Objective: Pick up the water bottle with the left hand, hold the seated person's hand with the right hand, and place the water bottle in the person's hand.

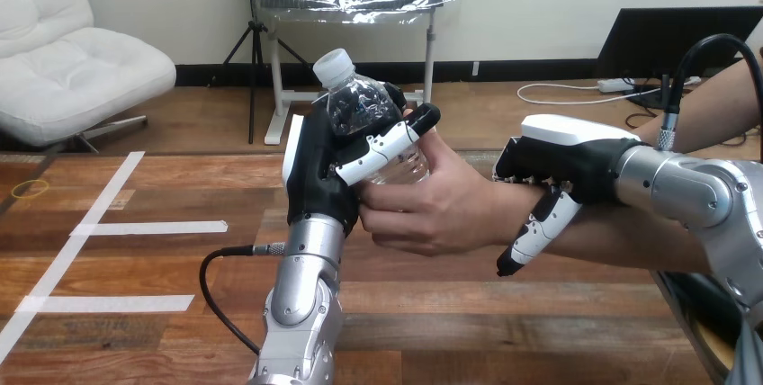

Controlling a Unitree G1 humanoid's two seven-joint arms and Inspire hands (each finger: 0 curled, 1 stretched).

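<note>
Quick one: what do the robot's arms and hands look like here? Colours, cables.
Left forearm and right forearm: silver metal, rounded. Left hand and right hand: black, white back shells, black-and-white jointed fingers. Black left cable and right cable plug in near the wrists.

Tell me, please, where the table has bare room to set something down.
Bare wood lies at the table's left, around the white tape strips, and in front, between left forearm and right arm. The middle is crowded: left hand and the person's hand both clasp the water bottle, right hand grips the person's wrist.
</note>
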